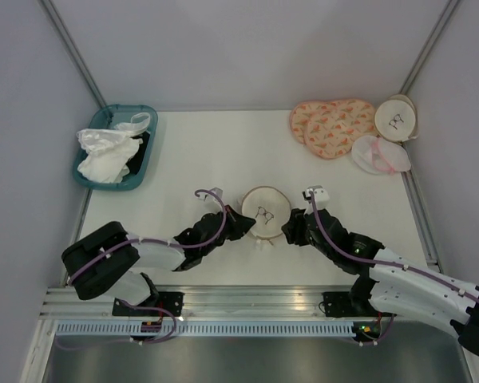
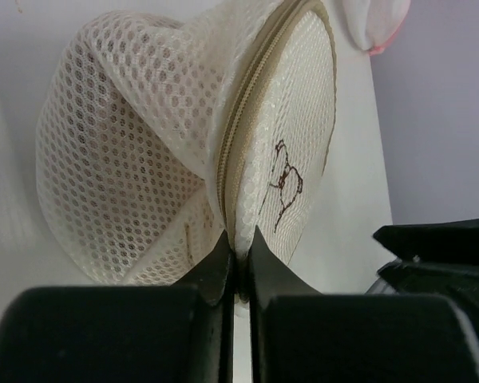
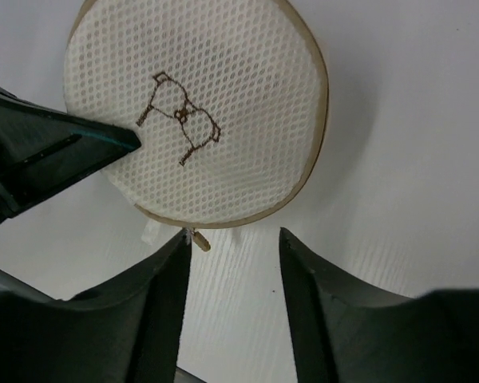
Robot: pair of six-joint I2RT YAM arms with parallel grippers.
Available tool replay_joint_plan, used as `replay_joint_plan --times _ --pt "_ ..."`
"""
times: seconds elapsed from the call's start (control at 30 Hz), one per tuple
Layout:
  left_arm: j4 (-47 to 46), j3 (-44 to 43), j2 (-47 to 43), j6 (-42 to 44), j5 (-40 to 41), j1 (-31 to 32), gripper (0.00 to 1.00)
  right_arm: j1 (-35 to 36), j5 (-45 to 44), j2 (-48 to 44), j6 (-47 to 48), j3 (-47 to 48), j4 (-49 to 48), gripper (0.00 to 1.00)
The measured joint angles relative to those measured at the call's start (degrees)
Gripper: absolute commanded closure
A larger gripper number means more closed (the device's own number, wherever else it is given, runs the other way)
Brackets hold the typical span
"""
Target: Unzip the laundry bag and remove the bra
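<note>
laundry bag [image 1: 263,209] lies mid table [image 1: 199,159] between both arms, left claw [image 2: 239,267] pinching its zipper rim, right claw [image 3: 233,243] spread just at the zipper tab [image 3: 198,239]; mesh looks light and floppy, so I'd grab the tab, not fabric.

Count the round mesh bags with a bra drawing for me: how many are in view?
2. The laundry bag lies mid-table, its rim pinched by the left tool; a second bag sits at the far right corner. The basket may hide more.
</note>
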State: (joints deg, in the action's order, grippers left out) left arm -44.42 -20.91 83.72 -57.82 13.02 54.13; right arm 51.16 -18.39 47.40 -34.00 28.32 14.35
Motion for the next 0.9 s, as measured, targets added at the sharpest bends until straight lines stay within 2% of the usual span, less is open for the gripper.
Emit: replay_joint_plan --times 0.03,0.17,0.4,0.6,0.67,0.77,0.87,0.9 --pt "0.7 0.0 -0.9 -0.8 0.3 0.0 0.98 1.0 -0.3 0.4 -0.2 0.0 -0.1 0.36" --pt "3.9 0.0 -5.8 -5.4 2.2 0.0 0.98 5.6 -2.1 3.0 -1.1 0.0 -0.3 0.3" --pt "9.1 -1.0 -11.2 -10.0 3.3 0.0 0.98 12.9 -6.4 8.9 -2.9 0.0 -1.9 0.32" --pt "11.7 -1.4 -11.3 -11.2 3.1 0.0 0.98 14.8 -7.9 12.1 -2.8 1.6 -4.4 0.38" --pt "11.7 -1.4 -11.3 -11.5 2.9 0.0 0.98 15.2 -8.3 13.3 -2.7 2.5 -5.8 0.43" --pt "11.7 -1.4 -11.5 -11.8 2.3 0.0 0.98 15.4 -9.0 15.3 -2.3 3.1 -7.4 0.55" --pt "11.7 -1.3 -12.3 -12.0 1.6 0.0 0.98 15.4 -9.9 17.0 -2.1 3.4 -8.1 0.74" --pt "11.8 -1.2 -12.7 -12.0 1.5 0.0 0.98 15.4 -10.1 17.5 -2.1 3.5 -8.2 0.89"
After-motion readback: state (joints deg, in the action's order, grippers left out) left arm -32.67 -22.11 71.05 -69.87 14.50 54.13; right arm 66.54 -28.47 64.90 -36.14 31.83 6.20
